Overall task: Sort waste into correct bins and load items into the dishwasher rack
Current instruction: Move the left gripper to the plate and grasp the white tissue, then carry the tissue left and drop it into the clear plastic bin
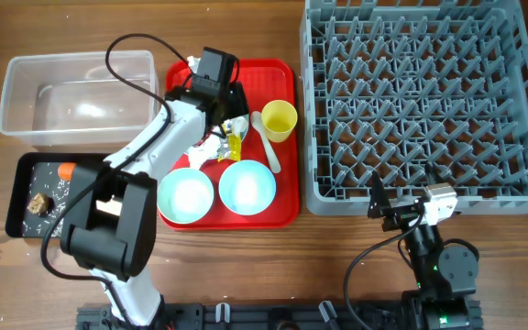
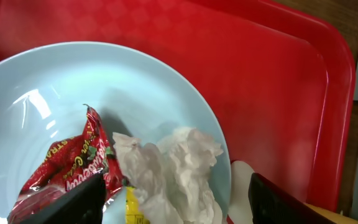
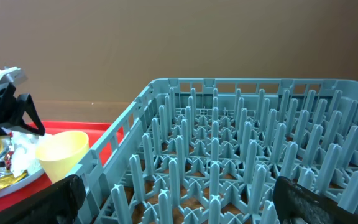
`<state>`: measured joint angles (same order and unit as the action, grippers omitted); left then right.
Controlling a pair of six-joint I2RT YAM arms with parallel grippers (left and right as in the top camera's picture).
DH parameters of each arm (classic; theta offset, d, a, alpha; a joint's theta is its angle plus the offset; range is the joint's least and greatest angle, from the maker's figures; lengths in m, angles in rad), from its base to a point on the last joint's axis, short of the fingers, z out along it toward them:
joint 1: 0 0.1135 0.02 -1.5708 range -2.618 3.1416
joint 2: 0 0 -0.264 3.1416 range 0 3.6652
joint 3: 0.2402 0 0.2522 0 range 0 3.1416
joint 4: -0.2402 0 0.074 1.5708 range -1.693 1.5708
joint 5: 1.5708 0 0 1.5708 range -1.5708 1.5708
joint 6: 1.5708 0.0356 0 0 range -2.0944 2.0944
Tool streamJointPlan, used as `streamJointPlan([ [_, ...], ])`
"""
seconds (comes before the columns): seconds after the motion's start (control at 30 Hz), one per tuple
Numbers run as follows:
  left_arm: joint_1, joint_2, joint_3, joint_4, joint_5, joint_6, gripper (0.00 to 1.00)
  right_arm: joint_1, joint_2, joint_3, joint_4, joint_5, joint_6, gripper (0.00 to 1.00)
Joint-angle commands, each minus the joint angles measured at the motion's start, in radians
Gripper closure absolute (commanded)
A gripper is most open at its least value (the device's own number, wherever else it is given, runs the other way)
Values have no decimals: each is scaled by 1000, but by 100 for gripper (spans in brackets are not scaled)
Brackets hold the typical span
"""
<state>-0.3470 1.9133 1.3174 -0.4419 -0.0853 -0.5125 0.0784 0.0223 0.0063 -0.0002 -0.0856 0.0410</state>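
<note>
Red plastic of the serving tray lies below the left claw, which hangs over the light blue plate with its fingers well apart and clamped on nothing. Between those fingers sits the crumpled white tissue. The red wrapper lies just under one fingertip, and a bit of the yellow wrapper shows beside the tissue. Just past the other finger, off the plate's rim, is the white spoon, with the small yellow cup near it.

Back toward that arm's base, the pale green bowl and the light blue bowl stand side by side on the tray. Well away from this claw, on the side far from the rack, are the clear tub and the black tray. The black tray holds the orange carrot, the brown lump and rice grains.

At the counter's near edge, the right claw has its fingers spread wide and holds nothing. The grey dishwasher rack stands directly ahead of it.
</note>
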Motion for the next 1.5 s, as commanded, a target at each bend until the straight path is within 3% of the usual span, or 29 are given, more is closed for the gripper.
streamJointPlan([
  [0.0,-13,2,9,1,-17,11,37,-4,2,-1,4,3,14,0],
  [0.33,-16,24,9,5,-17,11,43,-4,2,-1,4,3,14,0],
  [0.6,-16,5,10,23,-17,12,95,-4,2,-1,4,3,14,0],
  [0.93,40,-305,20,-13,-19,15,96,-4,2,-1,4,3,14,0],
  [1.07,135,-405,20,-55,-117,38,96,-4,2,-1,4,3,14,0],
  [1.2,272,-420,20,-102,-198,38,95,-4,2,-1,4,3,14,0],
  [1.47,558,-293,20,-130,-179,26,95,-4,2,-1,4,3,14,0],
])
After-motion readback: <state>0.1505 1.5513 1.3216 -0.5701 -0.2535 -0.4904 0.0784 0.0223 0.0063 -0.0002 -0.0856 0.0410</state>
